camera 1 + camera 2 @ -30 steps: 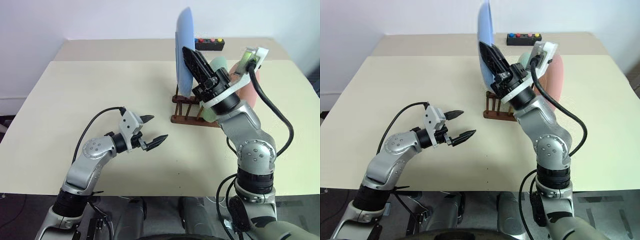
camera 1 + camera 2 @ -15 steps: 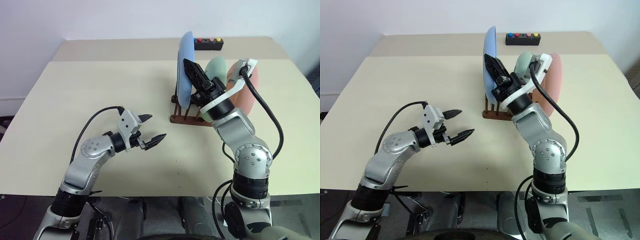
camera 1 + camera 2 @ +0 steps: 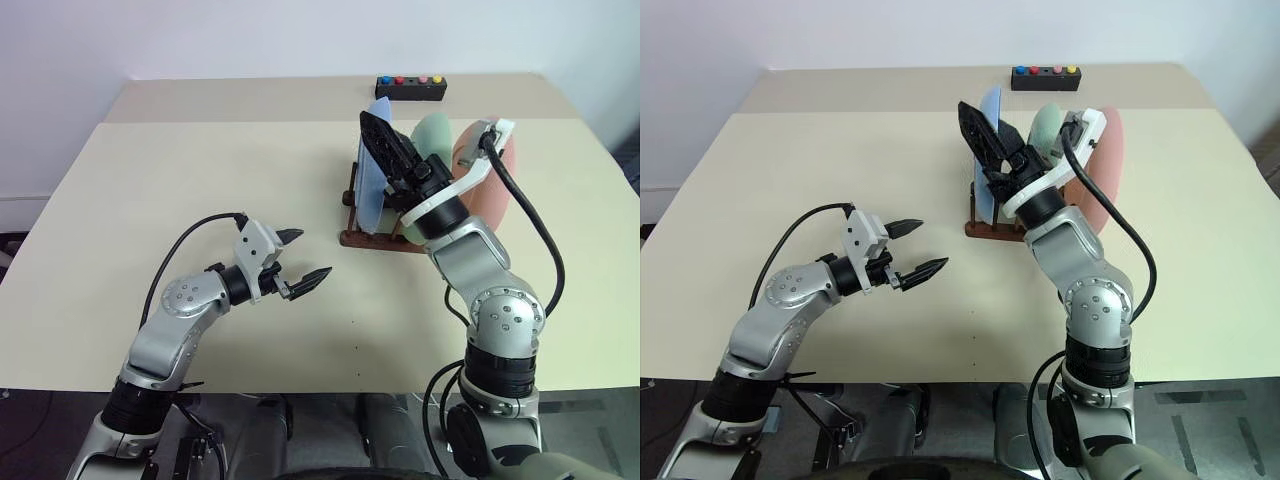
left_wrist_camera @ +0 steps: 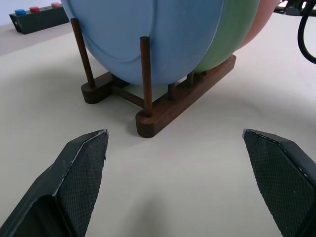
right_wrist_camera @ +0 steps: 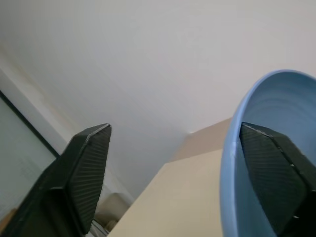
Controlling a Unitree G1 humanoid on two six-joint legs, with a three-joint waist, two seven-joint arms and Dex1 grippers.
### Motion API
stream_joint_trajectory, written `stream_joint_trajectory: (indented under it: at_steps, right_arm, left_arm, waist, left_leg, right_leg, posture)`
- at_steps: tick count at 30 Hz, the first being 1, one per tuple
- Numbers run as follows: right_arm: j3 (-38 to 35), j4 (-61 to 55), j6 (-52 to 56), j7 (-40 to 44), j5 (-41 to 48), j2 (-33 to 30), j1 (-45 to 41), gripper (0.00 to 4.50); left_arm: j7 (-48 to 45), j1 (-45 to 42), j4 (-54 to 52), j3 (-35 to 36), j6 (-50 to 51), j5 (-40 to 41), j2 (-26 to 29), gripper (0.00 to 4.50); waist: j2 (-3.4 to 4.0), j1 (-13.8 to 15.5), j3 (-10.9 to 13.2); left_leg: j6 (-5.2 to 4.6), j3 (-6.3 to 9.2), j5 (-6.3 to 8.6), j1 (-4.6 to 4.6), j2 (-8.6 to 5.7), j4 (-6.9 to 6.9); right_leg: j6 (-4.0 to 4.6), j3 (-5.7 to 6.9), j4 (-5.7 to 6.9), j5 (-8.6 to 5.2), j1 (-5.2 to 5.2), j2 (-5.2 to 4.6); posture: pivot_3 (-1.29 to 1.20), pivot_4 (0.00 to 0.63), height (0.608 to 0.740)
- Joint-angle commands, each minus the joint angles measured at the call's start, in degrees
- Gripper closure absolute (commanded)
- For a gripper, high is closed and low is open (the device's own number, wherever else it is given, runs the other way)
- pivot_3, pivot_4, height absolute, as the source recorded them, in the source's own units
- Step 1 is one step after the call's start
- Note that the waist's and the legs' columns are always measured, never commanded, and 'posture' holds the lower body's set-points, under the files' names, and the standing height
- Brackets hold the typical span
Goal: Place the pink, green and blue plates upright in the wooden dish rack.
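Note:
The blue plate (image 3: 368,188) stands upright at the left end of the wooden dish rack (image 3: 372,238). The green plate (image 3: 437,135) stands behind it and the pink plate (image 3: 1115,150) at the right end. In the left wrist view the blue plate (image 4: 148,34), green plate (image 4: 232,34) and pink plate (image 4: 261,19) lean between the pegs of the rack (image 4: 182,98). My right gripper (image 3: 983,117) is open astride the blue plate's top rim, and one finger lies beside the rim (image 5: 232,148). My left gripper (image 3: 300,255) hangs open and empty over the table, left of the rack.
A black box with coloured buttons (image 3: 410,87) sits at the table's far edge behind the rack. The cream table (image 3: 200,180) spreads wide to the left and in front of the rack. My right arm's cable loops past the pink plate.
The blue plate has sunk from above the rack down between its pegs. My right gripper came down with it and opened, letting go. The left arm has stayed still.

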State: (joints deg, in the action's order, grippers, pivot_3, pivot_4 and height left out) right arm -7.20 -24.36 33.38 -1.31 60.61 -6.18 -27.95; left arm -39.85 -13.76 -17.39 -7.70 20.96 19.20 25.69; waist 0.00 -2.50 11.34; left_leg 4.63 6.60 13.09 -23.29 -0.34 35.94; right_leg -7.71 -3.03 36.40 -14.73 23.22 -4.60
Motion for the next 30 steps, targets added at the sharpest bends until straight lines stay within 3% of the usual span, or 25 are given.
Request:
stream_joint_trajectory:
  at_steps: [1, 10, 20, 30]
  right_arm:
    - [0.2, -1.2, -1.2, 1.5, -2.5, -1.1, -1.5, 0.67]
    - [2.6, -2.0, 0.4, 6.8, -10.5, -8.2, -2.9, 0.67]
    - [2.3, -5.1, -10.9, 21.6, -24.4, -19.4, -6.9, 0.67]
    - [-16.7, 11.0, -18.0, 26.5, -31.5, -34.1, -2.9, 0.67]
  left_arm:
    - [-0.1, -0.2, -1.9, 1.1, -0.5, 0.2, 0.3, 0.0]
    - [-0.2, -0.3, -1.7, 0.9, -0.6, 0.2, 0.2, 0.0]
    - [0.0, -0.5, -1.1, 1.1, -1.1, -0.1, 0.0, 0.0]
    - [2.5, -2.2, 6.1, 6.3, -7.4, -2.5, 0.3, 0.0]
  waist:
    - [0.0, 0.0, 0.0]
    - [0.0, 0.0, 0.0]
    - [0.0, 0.1, 0.0]
    - [-0.03, 1.1, 0.0]
  left_leg:
    - [0.0, 0.0, 0.0, 0.0, 0.0, 0.0]
    - [0.0, 0.0, 0.0, -0.01, 0.0, -0.01]
    - [0.0, -0.01, 0.0, -0.03, 0.0, 0.0]
    - [0.0, -0.04, 0.0, -0.06, -0.01, 0.05]
  right_leg:
    - [0.0, 0.0, 0.0, 0.0, 0.0, 0.0]
    - [0.01, 0.0, -0.02, -0.01, 0.0, 0.0]
    - [-0.01, 0.01, -0.07, -0.01, 0.01, 0.0]
    - [0.02, 0.0, -0.16, -0.01, -0.05, -0.01]
  posture:
    - [0.0, 0.15, 0.734]
    - [0.0, 0.15, 0.734]
    - [0.0, 0.15, 0.734]
    - [0.0, 0.15, 0.734]
